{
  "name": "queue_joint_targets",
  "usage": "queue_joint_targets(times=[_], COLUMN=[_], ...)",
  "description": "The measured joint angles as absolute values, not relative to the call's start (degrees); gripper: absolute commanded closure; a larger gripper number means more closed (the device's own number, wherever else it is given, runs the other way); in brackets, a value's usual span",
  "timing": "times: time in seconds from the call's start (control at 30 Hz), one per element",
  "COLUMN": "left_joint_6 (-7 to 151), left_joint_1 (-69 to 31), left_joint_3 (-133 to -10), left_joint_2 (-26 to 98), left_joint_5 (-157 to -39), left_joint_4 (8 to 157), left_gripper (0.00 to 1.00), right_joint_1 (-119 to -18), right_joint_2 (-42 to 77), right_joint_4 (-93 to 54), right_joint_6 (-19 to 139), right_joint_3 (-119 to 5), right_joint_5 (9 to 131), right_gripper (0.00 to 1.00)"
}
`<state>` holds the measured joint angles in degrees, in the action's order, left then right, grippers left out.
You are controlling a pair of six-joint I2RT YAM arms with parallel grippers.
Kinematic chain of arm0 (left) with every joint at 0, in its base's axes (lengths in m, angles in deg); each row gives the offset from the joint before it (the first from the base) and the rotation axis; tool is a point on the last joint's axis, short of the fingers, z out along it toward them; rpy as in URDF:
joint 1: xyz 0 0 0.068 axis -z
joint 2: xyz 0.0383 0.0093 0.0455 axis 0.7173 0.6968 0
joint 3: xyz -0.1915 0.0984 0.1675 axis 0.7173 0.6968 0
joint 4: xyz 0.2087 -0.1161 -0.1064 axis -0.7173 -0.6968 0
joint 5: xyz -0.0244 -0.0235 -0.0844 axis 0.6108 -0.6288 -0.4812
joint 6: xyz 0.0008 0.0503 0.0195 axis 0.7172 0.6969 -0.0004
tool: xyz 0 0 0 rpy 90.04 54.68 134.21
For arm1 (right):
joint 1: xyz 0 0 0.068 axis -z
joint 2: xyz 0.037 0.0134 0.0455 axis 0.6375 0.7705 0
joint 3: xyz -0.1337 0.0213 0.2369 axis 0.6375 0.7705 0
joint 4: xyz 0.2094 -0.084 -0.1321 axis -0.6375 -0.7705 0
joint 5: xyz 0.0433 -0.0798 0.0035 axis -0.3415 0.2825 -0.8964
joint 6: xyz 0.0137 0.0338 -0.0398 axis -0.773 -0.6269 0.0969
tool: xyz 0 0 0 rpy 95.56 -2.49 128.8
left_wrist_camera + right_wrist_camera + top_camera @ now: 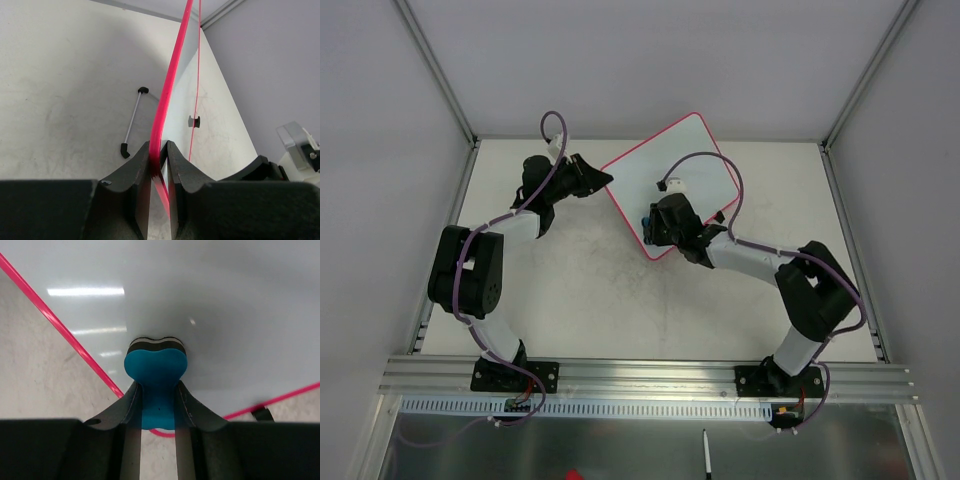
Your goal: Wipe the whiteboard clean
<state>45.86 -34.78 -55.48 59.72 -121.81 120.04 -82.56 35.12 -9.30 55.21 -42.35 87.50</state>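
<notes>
From above, the board [685, 165] lies askew at the far middle of the table [580, 290], one corner pointing toward the left arm and one toward the near edge. The left gripper [607, 181] meets the board's left corner, and the right gripper [651, 222] sits over its near corner. The white face that shows carries no marks, though the right arm hides a strip of it. In the left wrist view the board is seen edge-on, and the fingers [137, 170] are closed tight on its pink rim, pinning it. A thin rod [132, 122] lies on the table to the left, and a small black clip [193, 121] sits at the board's far rim. In the right wrist view the fingers [125, 405] are part closed around a blue eraser [155, 372], gripping its waist. Its dark pad is pressed to the board just inside the near corner. The face around it is clean, with only lamp glare on it. I judge the wiping to be at or near its end. What may remain is this corner and whatever lies under the arm, which cannot be seen.
</notes>
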Motion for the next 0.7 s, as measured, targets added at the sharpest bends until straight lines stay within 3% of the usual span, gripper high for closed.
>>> queue_joint_targets(times=[0.17,0.3,0.4,0.7], left_joint_6=[45.86,45.86,45.86,45.88], left_joint_1=[-34.63,-34.63,-34.63,-34.63], left_joint_3=[-55.9,-56.12,-56.14,-56.14], left_joint_2=[59.7,59.7,59.7,59.7], left_joint_5=[-121.92,-121.96,-121.9,-121.9], left_joint_4=[119.64,119.03,118.73,118.62], left_gripper=[1.0,0.99,0.89,0.86], right_joint_1=[-82.94,-82.76,-81.89,-76.51], right_joint_2=[29.11,21.13,16.69,13.63], right_joint_4=[-17.83,-23.95,-28.17,-35.8], right_joint_6=[55.21,54.97,54.6,53.01], right_joint_3=[-39.62,-37.06,-35.07,-26.74], right_joint_5=[90.06,93.25,94.46,93.56], right_gripper=[0.96,0.8,0.8,0.8])
